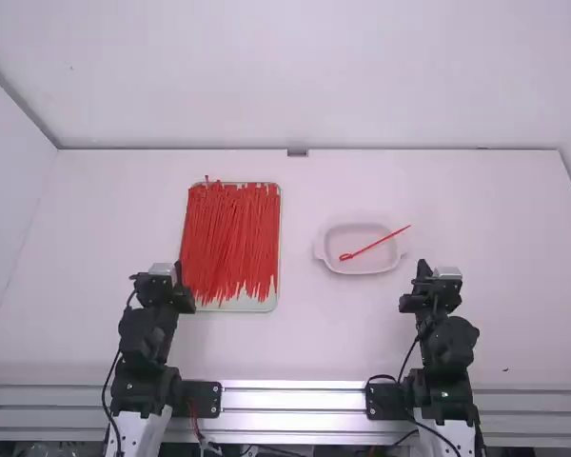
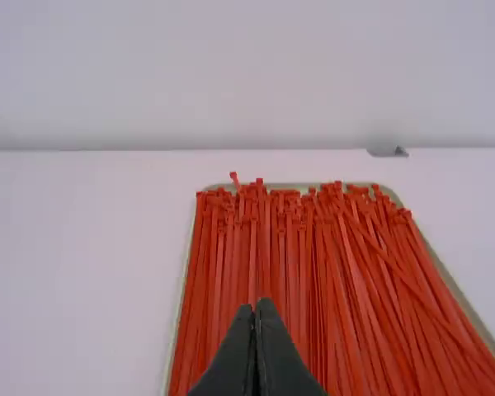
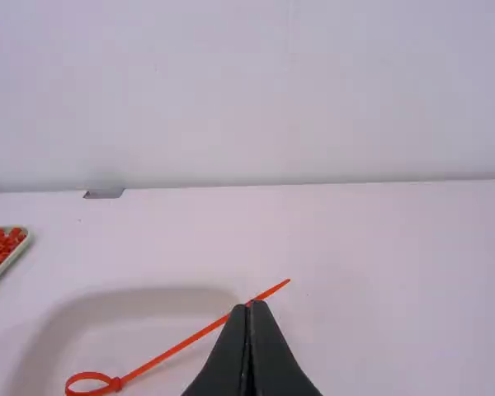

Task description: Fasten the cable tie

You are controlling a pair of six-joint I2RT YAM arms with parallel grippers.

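Several loose red cable ties [image 1: 230,243] lie side by side on a flat tray [image 1: 277,282] left of the table's middle; the pile of ties [image 2: 330,272] fills the lower middle and right of the left wrist view. A single red tie [image 1: 373,244], fastened into a small loop at one end, rests in a white dish [image 1: 362,266], its tail sticking out over the rim. The looped tie [image 3: 148,363] also appears in the right wrist view. My left gripper [image 2: 256,307] is shut and empty, near the tray's front left corner. My right gripper [image 3: 249,307] is shut and empty, near the dish's front right corner.
The white table [image 1: 476,200] stretches wide on both sides of the tray and dish. A small grey fitting [image 1: 297,150] sits at the far edge against the back wall. A metal rail [image 1: 285,395] runs along the front between the arm bases.
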